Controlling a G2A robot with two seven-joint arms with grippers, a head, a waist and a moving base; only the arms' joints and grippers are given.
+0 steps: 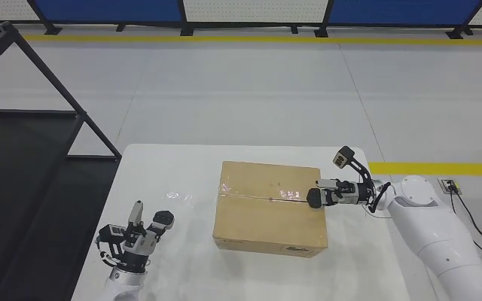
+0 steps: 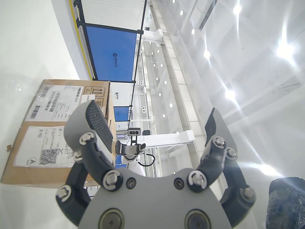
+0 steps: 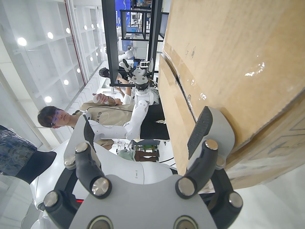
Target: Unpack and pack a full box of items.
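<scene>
The taped brown cardboard box (image 1: pixel 271 207) sits mid-way on the white bench (image 1: pixel 173 173), stiff and probably heavy, with jaws wide on my right gripper (image 1: pixel 311 199) at its seam end and on my left gripper (image 1: pixel 149 218) well clear, so I'd lift by the flap edges.

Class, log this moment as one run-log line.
cardboard box: flaps down, on table | right gripper: open at its seam end | left gripper: open, clear of box

You had a white table (image 1: pixel 172 177) in front of you, and one closed cardboard box (image 1: pixel 269 220) sat flat near its middle, label side facing the table's left.
</scene>
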